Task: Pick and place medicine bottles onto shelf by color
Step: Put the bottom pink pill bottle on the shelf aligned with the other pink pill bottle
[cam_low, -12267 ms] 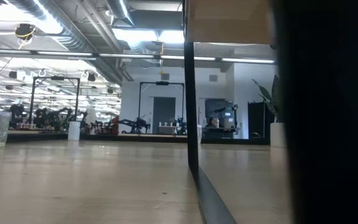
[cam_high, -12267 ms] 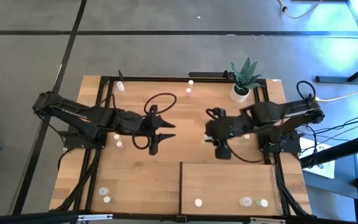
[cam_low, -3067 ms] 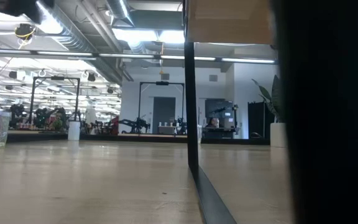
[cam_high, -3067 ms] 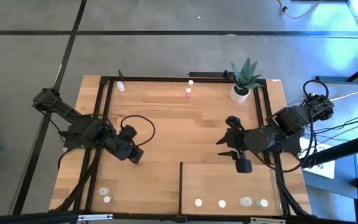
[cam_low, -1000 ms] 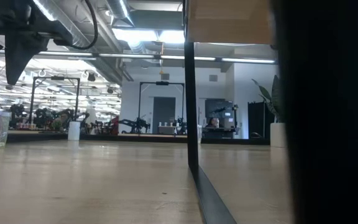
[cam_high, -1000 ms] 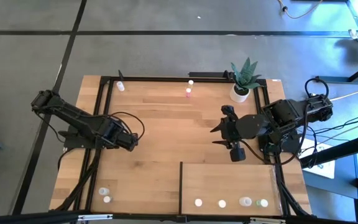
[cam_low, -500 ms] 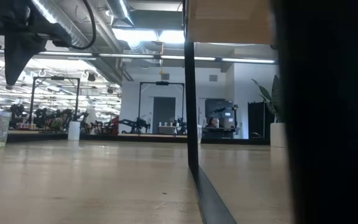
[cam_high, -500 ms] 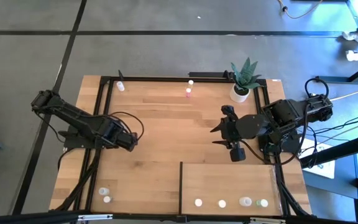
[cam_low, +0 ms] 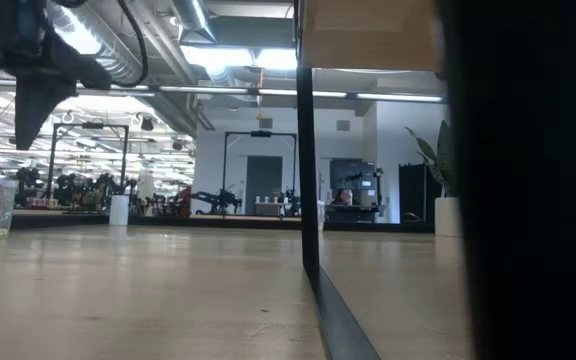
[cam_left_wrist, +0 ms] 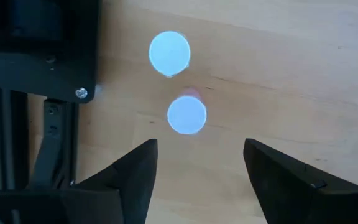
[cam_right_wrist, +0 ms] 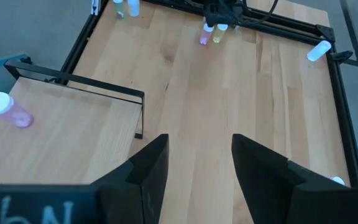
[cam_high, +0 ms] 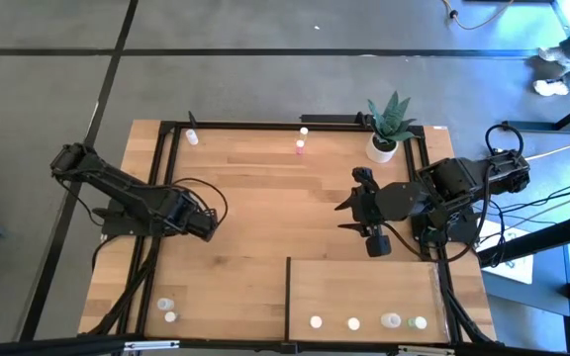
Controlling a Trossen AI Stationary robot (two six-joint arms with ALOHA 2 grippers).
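At the table's left edge my left gripper (cam_high: pixel 208 226) points straight down, open. Below it two bottles stand on the tabletop, seen cap-on: a whitish one (cam_left_wrist: pixel 169 52) and a pink-tinted one (cam_left_wrist: pixel 187 115). Both lie just ahead of the fingertips (cam_left_wrist: pixel 199 154), untouched. From across the table they show as a pink bottle (cam_right_wrist: pixel 205 36) and a yellow one (cam_right_wrist: pixel 219 34). My right gripper (cam_high: pixel 349 203) hangs open and slanting down above the table's middle right, holding nothing. The shelf (cam_high: pixel 364 282) lies at the near right, with several bottles (cam_high: pixel 353 323) standing along its near edge.
A potted plant (cam_high: pixel 389 127) stands at the far right. Loose bottles are at the far edge (cam_high: pixel 300 148), the far left corner (cam_high: pixel 192 137) and the near left corner (cam_high: pixel 167 310). The black frame rail (cam_left_wrist: pixel 48 56) runs close beside the left gripper.
My left gripper has opened wider while moving down and across to above the two bottles. The right arm has risen a little.
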